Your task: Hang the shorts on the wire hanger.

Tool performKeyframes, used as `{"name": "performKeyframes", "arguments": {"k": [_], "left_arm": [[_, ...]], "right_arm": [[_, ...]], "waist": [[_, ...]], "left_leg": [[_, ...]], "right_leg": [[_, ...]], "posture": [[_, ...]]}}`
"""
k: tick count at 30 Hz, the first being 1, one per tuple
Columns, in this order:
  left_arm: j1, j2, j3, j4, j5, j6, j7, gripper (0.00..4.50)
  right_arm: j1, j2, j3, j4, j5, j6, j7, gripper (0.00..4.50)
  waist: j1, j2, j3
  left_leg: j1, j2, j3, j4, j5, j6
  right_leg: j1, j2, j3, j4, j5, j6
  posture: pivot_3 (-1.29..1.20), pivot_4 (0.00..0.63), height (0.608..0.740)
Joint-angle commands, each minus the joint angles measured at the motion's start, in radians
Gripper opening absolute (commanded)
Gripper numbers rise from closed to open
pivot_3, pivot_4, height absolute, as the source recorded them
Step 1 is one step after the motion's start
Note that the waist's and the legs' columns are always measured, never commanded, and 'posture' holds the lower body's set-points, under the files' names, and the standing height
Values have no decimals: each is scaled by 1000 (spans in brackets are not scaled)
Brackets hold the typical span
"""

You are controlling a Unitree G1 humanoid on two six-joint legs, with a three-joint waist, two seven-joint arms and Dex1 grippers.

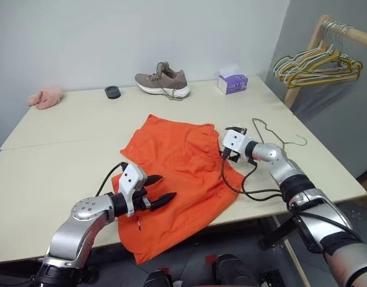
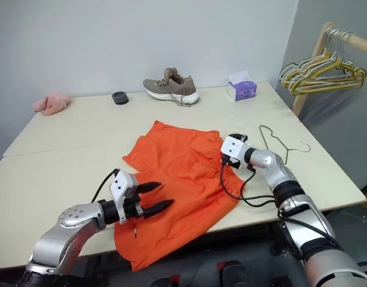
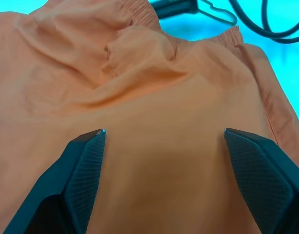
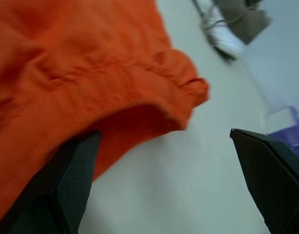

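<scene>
Bright orange shorts [image 1: 180,179] lie spread and rumpled across the near half of a pale table [image 1: 64,149], one leg drooping over the front edge, while the wire hanger [image 1: 273,136] rests flat on the tabletop just beyond them on the robot's right. The left gripper [image 1: 156,197] hovers above the near part of the cloth, jaws parted and empty; the right gripper [image 4: 164,161] sits at the waistband on the hanger's side, also spread wide with nothing between its fingers.

The likeliest trouble: a pinch that catches only one layer of the thin fabric, leaving the shorts to slide off the front edge (a good part already overhangs). The right arm's loose black cable [image 1: 243,185] trails over the cloth and could snag fabric or hanger hook.

Well clear at the table's back sit a shoe [image 1: 162,81], tissue box [image 1: 232,81], small black ring [image 1: 112,92] and pink fluffy cloth [image 1: 45,97]. Bunched hangers [image 1: 318,63] on a wooden rail [image 1: 357,36] stand apart at right.
</scene>
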Motion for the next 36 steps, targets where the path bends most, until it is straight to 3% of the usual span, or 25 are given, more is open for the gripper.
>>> {"name": "performKeyframes", "arguments": {"k": [1,6,12,18,22,26,36], "left_arm": [[-4,1,10,-29,-2,-20,-4,4080],[-8,1,8,-34,-4,-17,-8,4080],[-42,-22,10,-48,-24,-7,5,4080],[-88,-70,48,-77,-85,22,40,4080],[-124,-83,50,-81,-76,4,65,4080],[-174,-63,25,-68,-15,-56,53,4080],[-233,69,24,-37,-64,-29,-140,4080]], "right_arm": [[66,-57,-9,-191,74,123,195,4500],[144,-148,11,-334,73,210,329,4500],[123,-127,-123,-390,181,385,263,4500],[109,-99,-345,-372,276,624,11,4500],[121,-81,-418,-363,286,680,-136,4500],[112,-73,-429,-311,268,705,-226,4500],[7,-51,-461,-52,298,716,-329,4500]], "waist": [[0,0,0],[0,0,0],[-3,0,0],[3,0,0],[1,0,0],[-5,0,0],[-15,0,0]], "left_leg": [[0,0,0,0,0,0],[0,0,0,0,0,0],[1,0,0,1,0,0],[-1,0,0,1,0,0],[-1,0,0,1,0,0],[-1,0,0,1,0,0],[-2,0,1,1,0,0]], "right_leg": [[0,0,0,0,0,0],[0,0,-1,0,0,0],[0,0,-1,0,0,0],[0,0,-1,0,0,0],[0,0,-1,-1,0,0],[0,0,0,0,0,0],[-2,0,1,0,0,0]], "posture": [[-152,19,740],[-161,22,740],[-165,26,740],[-166,30,740],[-174,33,740],[-180,34,740],[-176,33,740]]}}
